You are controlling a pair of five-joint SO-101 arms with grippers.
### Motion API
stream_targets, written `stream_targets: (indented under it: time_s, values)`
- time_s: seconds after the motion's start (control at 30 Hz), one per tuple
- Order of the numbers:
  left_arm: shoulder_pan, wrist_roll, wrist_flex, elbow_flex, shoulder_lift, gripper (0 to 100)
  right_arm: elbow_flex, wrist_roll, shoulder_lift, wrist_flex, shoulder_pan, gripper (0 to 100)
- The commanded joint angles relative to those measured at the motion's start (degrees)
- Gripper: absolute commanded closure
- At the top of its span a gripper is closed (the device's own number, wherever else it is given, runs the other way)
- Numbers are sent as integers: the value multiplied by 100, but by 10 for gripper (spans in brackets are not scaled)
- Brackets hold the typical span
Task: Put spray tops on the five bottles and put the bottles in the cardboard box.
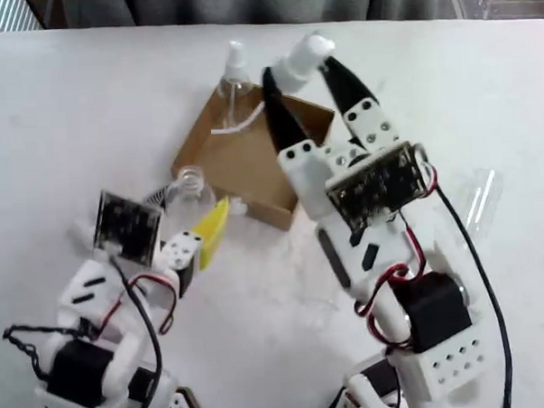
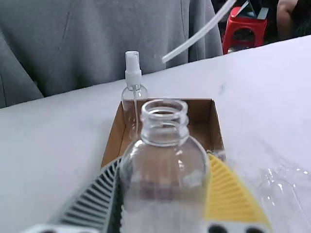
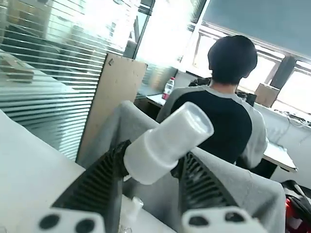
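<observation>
The left gripper [image 1: 193, 207] was low over the white counter [image 1: 87, 104]. Its grey and yellow fingers were closed tight on the sides of a clear bottle [image 2: 163, 160]. This bottle stood upright with its mouth open and no top on it, just beside the near corner of the cardboard box [image 1: 243, 160]. I could not tell if it touched the counter. The right gripper [image 1: 295, 69] was up in the air, above the far side of the box. Its black fingers were pinched on a white spray top [image 1: 306, 51], which lay tilted between them. The top's thin white tube [image 2: 194, 41] hung out on a slant above the box. Inside the box, at the far end, one capped bottle [image 1: 235, 84] stood upright with its spray top already on. Off to the right, well apart from the box, another bare bottle [image 1: 479, 195] lay on its side on the counter.
</observation>
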Motion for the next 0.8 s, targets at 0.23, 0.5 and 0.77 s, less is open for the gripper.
stream_targets:
  time_s: [0.23, 0.5, 0.77]
  values:
    - [48, -53, -229, 536, -936, 979, -2778, 62, 743, 1675, -576, 983]
    - [48, -62, -193, 624, -954, 979, -3402, 70, 1200, 2853, -778, 983]
    - [48, -624, -202, 624, -954, 980, -3235, 70, 1253, 2862, -778, 983]
